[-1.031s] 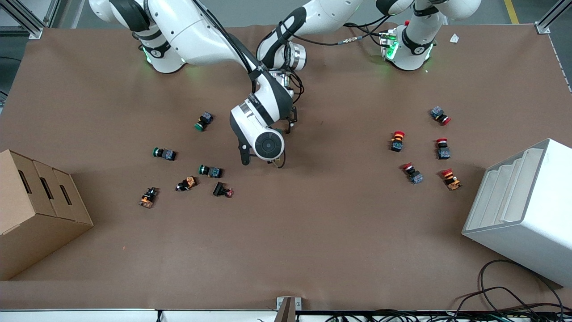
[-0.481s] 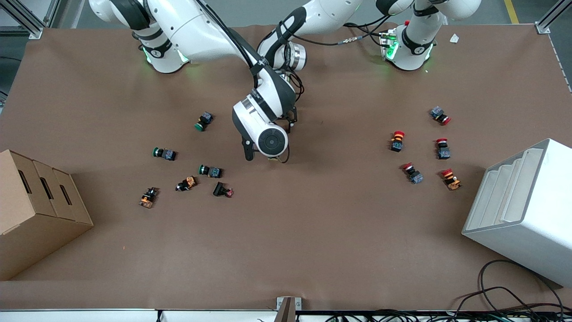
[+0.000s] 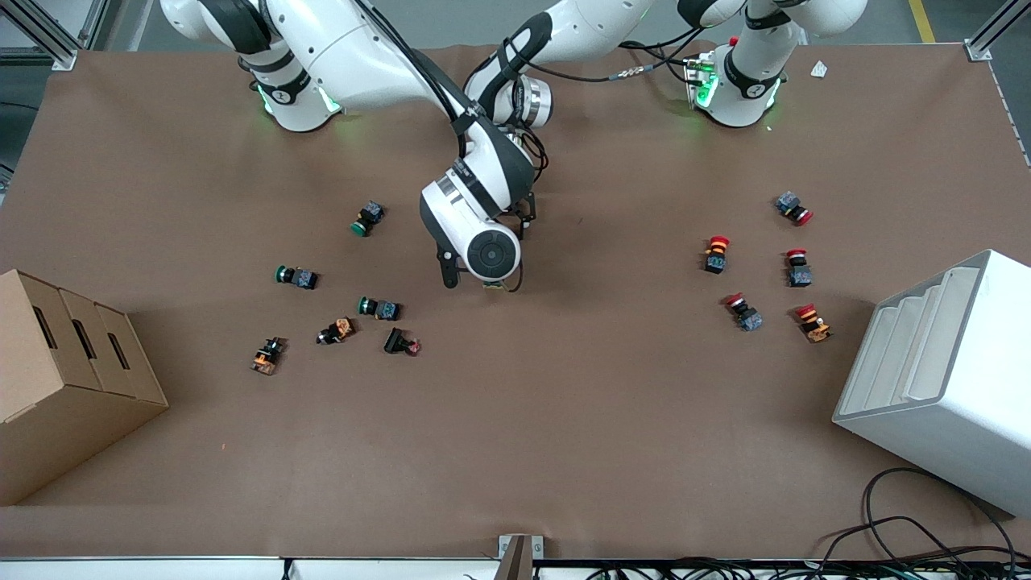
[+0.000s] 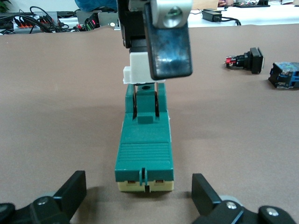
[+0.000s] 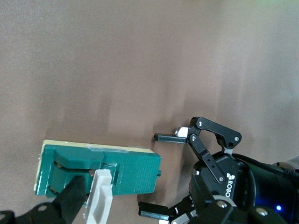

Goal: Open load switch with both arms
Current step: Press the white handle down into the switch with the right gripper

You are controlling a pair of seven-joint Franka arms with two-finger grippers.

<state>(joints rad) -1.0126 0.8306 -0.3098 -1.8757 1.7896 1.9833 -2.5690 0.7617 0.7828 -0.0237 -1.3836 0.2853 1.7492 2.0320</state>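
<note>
Lying flat mid-table, load switch (image 4: 144,154) w/ white lever (image 4: 135,70) under open right gripper (image 4: 154,46). Left gripper (image 4: 138,196) sits at its ribbed end, fingers (image 5: 170,138) spread wide, not touching. Push buttons (image 3: 376,308) nearby toward right arm's end.

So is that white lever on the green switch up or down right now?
Up. The white lever stands raised above the load switch; both tools are open.
</note>
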